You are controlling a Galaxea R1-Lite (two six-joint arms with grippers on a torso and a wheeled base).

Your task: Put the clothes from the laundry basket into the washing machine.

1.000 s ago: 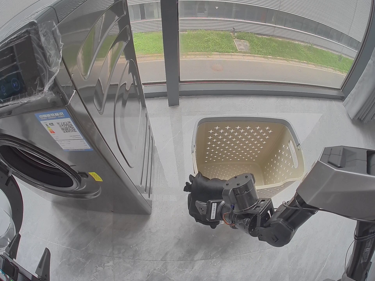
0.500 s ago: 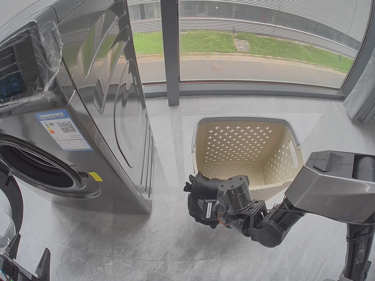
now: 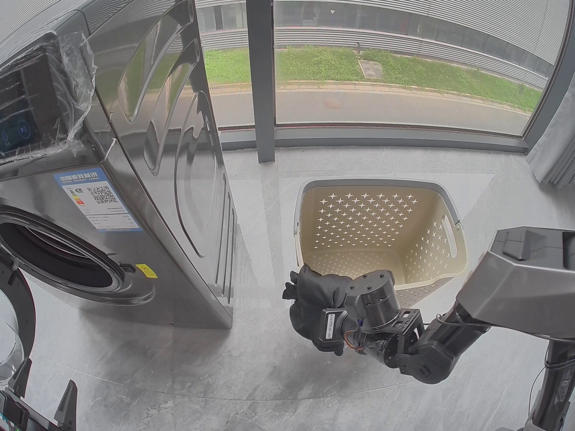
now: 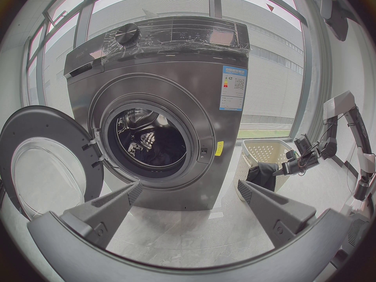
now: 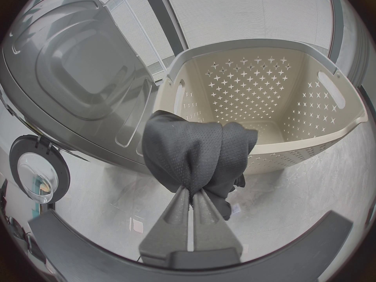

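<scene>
Right claw clamps a dark garment beside the laundry basket; left claw, spread apart, faces the washing machine.

The washing machine has a smooth, glossy grey metallic shell, with crinkled clear plastic film over its panel. The laundry basket is matt cream plastic. At its seven o'clock, the dark garment is dimpled matt cloth over the polished stone-look floor.
</scene>
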